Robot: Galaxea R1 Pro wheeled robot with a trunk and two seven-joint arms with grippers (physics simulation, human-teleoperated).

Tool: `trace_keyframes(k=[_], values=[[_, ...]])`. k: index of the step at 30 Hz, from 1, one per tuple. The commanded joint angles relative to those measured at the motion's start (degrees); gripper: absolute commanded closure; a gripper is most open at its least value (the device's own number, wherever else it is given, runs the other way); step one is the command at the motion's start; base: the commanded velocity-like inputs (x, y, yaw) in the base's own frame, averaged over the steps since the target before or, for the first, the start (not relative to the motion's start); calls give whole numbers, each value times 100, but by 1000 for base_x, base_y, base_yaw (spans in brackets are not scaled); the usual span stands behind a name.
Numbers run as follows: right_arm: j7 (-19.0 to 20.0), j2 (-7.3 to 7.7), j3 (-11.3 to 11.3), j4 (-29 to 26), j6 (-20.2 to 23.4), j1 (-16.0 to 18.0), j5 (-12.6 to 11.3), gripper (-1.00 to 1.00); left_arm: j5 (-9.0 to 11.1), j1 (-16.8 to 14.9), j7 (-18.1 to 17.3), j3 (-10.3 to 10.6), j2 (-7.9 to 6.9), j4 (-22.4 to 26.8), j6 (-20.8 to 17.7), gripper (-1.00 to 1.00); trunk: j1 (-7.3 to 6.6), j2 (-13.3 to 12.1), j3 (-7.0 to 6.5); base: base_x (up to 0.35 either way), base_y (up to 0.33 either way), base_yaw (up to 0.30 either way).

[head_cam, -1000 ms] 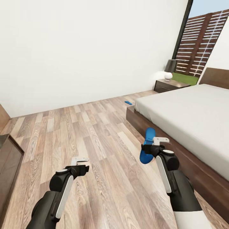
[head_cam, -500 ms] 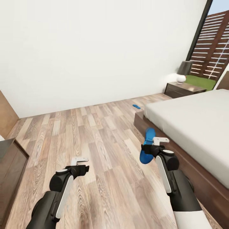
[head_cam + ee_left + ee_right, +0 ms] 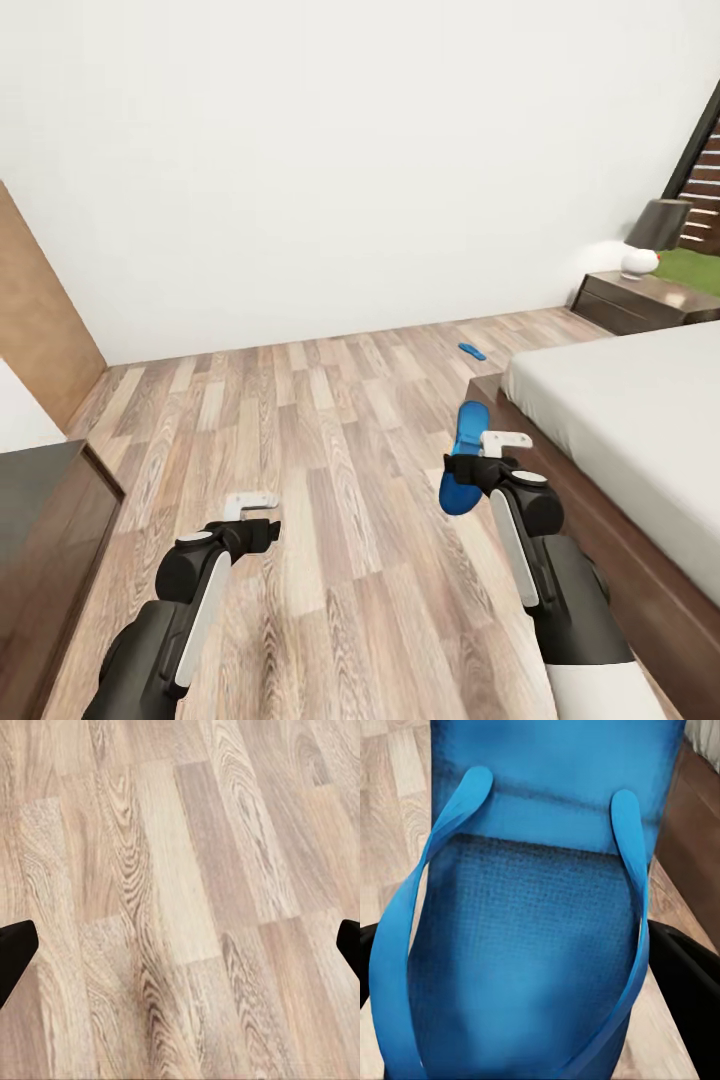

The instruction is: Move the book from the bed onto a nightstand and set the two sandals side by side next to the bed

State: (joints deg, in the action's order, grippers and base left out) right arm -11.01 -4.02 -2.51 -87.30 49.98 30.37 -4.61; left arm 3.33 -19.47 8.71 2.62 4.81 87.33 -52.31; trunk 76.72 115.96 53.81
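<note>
While the right gripper (image 3: pixel 478 462) clamps its fingers on one blue sandal (image 3: pixel 464 470), held upright with its long axis pointing ahead, the second sandal (image 3: pixel 472 351) lies on the wood floor (image 3: pixel 330 420) well ahead, just off the bed (image 3: pixel 620 440) corner, long axis slanting toward the bed; the right arm is nearer. The left gripper (image 3: pixel 250 508) hangs with fingers apart, holding nothing
</note>
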Motion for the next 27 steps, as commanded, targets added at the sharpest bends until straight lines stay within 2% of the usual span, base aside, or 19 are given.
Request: trace_keyframes(k=[1, 11, 21, 27], values=[[-50, 1, -4, -7, 21, 2, -49, 100, 36, -4, 43, 4, 1, 4, -24, -100, -20, -40, -11, 335, 0, 198], [-50, 4, -5, 10, 21, -1, -49, 100, 36, -4, 43, 3, -3, 4, -22, -100, -240, -441, -185, 335, 0, 62], [-50, 2, -7, 2, 21, 1, -49, 100, 36, -4, 43, 4, 2, 4, -24, -100, -459, -842, -365, 335, 0, 220], [-50, 6, 4, -117, -2, -4, -49, 100, 54, -4, 43, 10, 1, 4, -23, -100, -591, -1082, -472, 335, 0, 48]])
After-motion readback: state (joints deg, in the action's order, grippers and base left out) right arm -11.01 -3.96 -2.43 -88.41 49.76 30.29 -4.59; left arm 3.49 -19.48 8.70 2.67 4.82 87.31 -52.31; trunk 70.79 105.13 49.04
